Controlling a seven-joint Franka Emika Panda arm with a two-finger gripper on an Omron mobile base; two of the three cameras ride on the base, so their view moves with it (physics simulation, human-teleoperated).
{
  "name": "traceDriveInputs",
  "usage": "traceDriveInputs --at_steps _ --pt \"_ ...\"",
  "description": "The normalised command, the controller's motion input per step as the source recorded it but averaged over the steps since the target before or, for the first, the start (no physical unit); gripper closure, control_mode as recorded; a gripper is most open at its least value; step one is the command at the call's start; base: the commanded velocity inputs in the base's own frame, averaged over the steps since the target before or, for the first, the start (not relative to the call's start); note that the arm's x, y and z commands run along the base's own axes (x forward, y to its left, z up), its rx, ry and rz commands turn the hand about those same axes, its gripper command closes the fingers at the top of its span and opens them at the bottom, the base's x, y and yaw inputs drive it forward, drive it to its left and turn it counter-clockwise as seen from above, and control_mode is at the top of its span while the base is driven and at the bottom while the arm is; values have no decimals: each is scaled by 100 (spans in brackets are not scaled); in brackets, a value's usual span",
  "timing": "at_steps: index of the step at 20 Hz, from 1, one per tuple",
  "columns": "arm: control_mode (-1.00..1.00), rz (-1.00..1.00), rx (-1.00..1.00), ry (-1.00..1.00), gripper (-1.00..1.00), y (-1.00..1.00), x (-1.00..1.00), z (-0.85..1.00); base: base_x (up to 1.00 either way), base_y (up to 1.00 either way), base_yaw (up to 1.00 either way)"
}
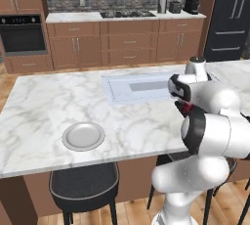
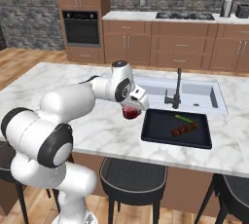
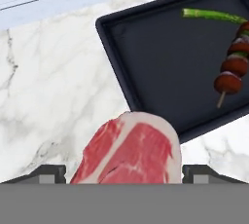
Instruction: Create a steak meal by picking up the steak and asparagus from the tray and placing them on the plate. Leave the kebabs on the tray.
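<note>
From behind the arm on its left, we look forward and down over the marble island (image 1: 44,101), with the plate (image 1: 83,136) near and the back kitchen wall far off. From behind on the right, we look the same way but closer to the sink (image 2: 194,94) and the tray (image 2: 160,138). Both base views share the island top, the sink and the arm. The hand camera sits very near, looking steeply down past the steak (image 3: 131,152) onto the tray (image 3: 160,67) corner and marble; we share the tray, kebabs (image 3: 233,67) and asparagus (image 3: 211,15) with the right view.
</note>
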Motion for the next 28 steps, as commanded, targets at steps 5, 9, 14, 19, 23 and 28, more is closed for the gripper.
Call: traceDriveInputs --at_steps 5,9,14,19,23,28 --pt "-100 9 0 0 100 97 -30 29 0 0 0" --pt "-100 11 0 0 100 99 -1 29 0 0 0" --pt "-100 10 0 4 100 99 0 16 0 0 0" --pt "-100 12 0 7 100 100 0 1 0 0 0" --pt "-100 13 0 11 100 100 0 0 0 0 0" --pt "-100 14 0 13 100 100 0 0 0 0 0"
